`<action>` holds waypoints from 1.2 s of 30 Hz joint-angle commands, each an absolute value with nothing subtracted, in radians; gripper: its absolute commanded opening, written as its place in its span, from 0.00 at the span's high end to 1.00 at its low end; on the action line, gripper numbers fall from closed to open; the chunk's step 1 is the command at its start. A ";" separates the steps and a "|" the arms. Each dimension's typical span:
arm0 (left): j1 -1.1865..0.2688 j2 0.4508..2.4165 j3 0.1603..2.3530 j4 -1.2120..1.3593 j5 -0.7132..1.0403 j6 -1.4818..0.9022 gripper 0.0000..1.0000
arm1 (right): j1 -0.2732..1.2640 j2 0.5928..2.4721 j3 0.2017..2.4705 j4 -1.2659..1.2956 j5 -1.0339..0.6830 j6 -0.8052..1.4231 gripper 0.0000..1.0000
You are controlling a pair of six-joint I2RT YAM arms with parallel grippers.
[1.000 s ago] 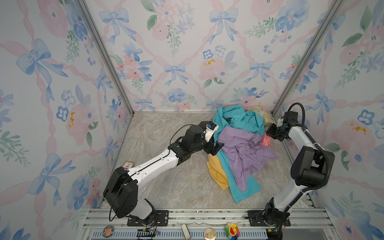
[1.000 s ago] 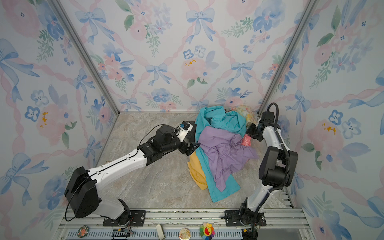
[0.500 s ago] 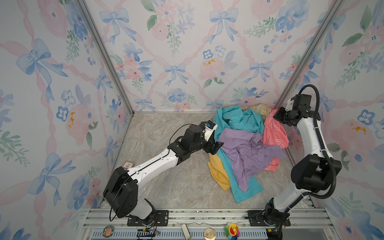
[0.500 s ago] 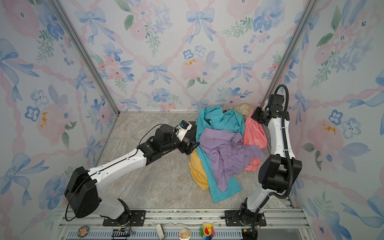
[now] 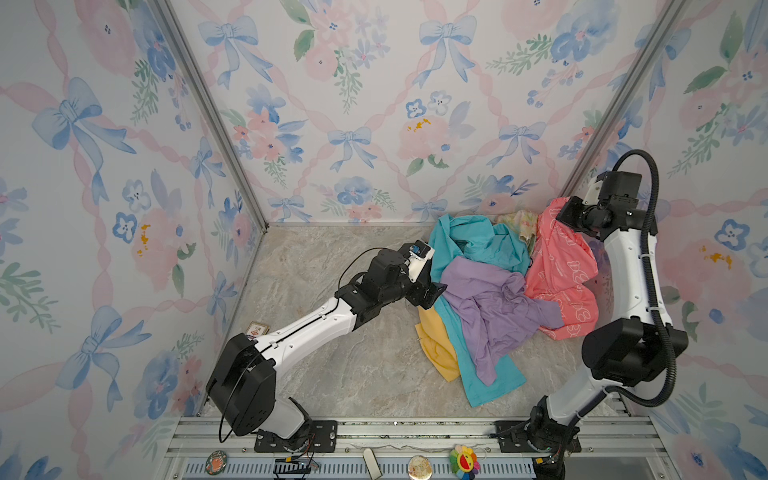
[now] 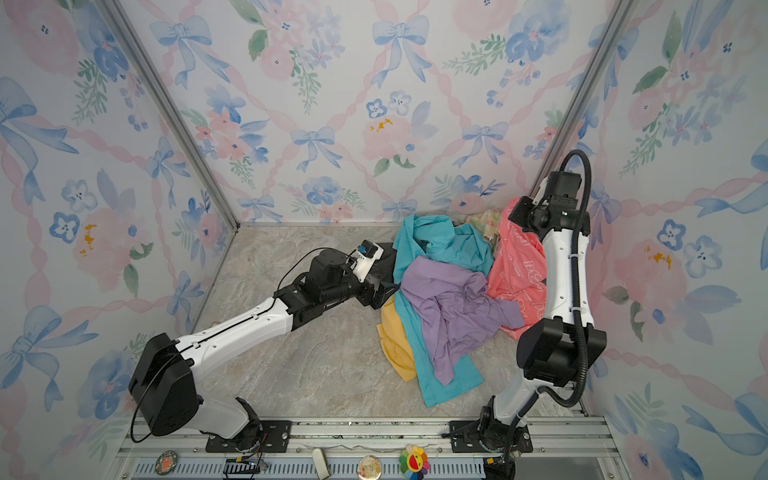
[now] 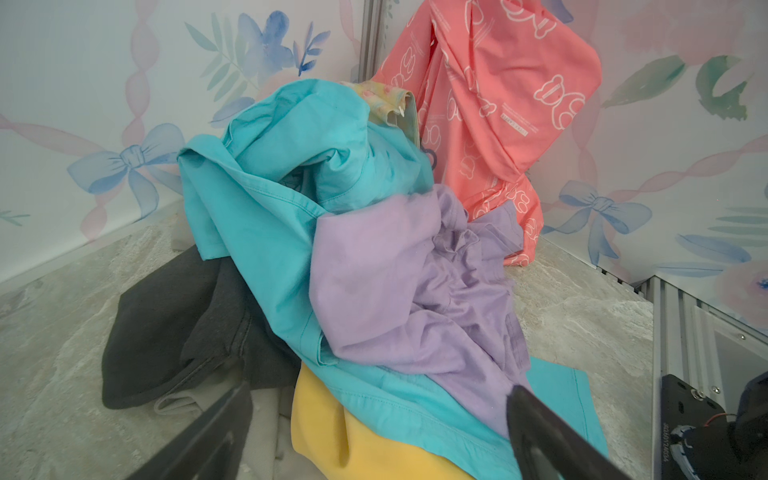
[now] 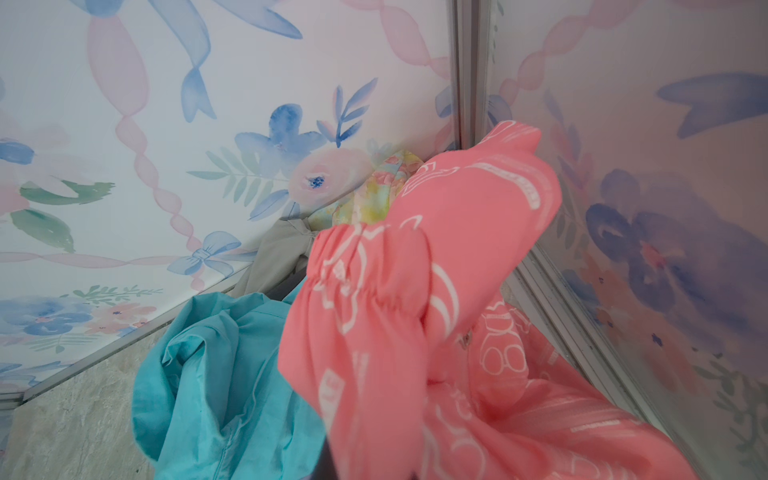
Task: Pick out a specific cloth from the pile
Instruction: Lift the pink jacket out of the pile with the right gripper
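Observation:
The cloth is coral-pink with white outline print. It hangs from my right gripper, which is shut on its top, high in the back right corner; the fabric covers the jaws. A gathered cuff of the cloth fills the right wrist view. Its lower end rests against the pile of teal, lavender, mustard and dark grey garments. My left gripper stands open at the pile's left edge, its fingers held above the table, clear of the cloth, gripping nothing.
A pale yellow floral cloth lies at the back of the pile against the wall. A small card lies on the marble floor near the left wall. Patterned walls close in on three sides. The right arm's base stands by the front rail.
My right gripper has risen from the pile toward the back right corner, drawing the coral-pink cloth up and out so that much more of it shows. The left arm has stayed still.

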State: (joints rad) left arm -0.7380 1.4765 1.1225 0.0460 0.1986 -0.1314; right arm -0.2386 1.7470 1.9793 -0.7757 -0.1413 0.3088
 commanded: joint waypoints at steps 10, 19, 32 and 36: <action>-0.726 1.480 1.135 0.067 0.203 -0.147 0.03 | -0.159 1.640 2.162 -0.692 -0.110 0.275 1.00; -0.724 1.477 1.128 0.076 0.197 -0.154 0.03 | -0.126 1.576 2.180 -0.606 -0.114 0.261 1.00; -0.719 1.458 1.105 0.106 0.158 -0.157 0.04 | -0.068 1.553 2.292 -0.554 -0.141 0.261 1.00; -0.702 1.442 1.092 0.131 0.150 -0.170 0.04 | -0.030 1.546 2.334 -0.565 -0.140 0.253 1.00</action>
